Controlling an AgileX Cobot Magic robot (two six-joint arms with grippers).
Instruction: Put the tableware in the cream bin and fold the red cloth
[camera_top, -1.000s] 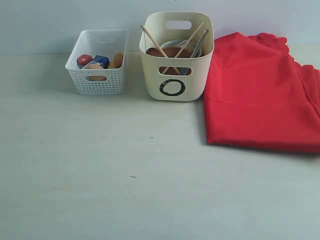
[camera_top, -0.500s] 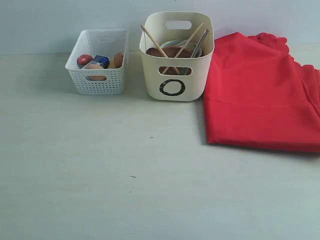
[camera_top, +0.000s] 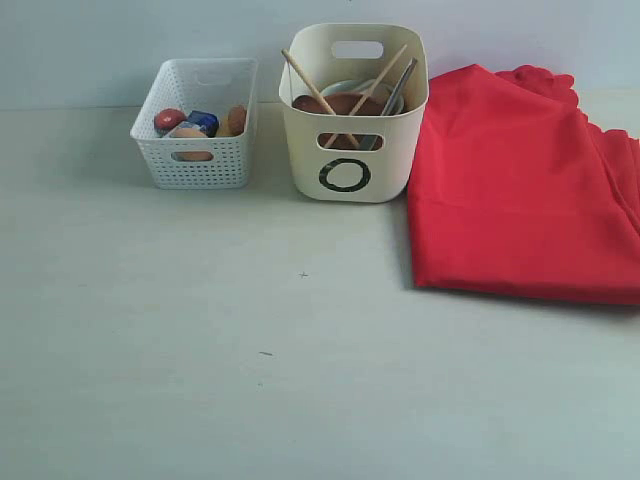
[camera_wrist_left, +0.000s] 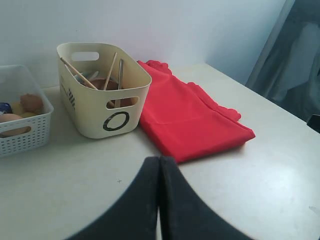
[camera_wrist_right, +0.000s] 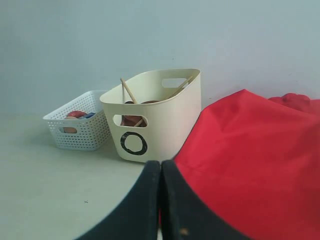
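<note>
**Exterior view**
- Item 1: cream bin. Smooth matte plastic, rounded corners, cut-out handles, black ring mark on the front wall. It stands at the back middle of the pale table.
- Item 2: tableware inside the bin.
  - 2 wooden chopsticks, thin and straight, crossed and poking above the rim.
  - Brown round plate, with a pale bowl rim behind it.
  - Slim metal-handled utensil, leaning in the right corner.
- Item 3: white lattice basket. Lower than the bin and perforated, it sits left of the bin and apart from it. It holds rounded food pieces in red, blue and orange-brown.
- Item 4: red cloth. Plain bright fabric, folded into flat layers, with the scalloped edge at the far side. It lies right of the bin, its left edge just beside the bin wall, and runs off the right edge of the picture.
- Neither of my grippers shows here.

**Left wrist view**
- Item 5: my left gripper. 2 smooth black fingers are pressed together with nothing between them, above bare table in front of the bin and cloth.

**Right wrist view**
- Item 6: my right gripper. Its 2 black fingers are likewise together and empty, at the cloth's near left edge.

**Change since the earlier exterior frames:** none. Bin, basket, contents and cloth all lie as before.
</note>
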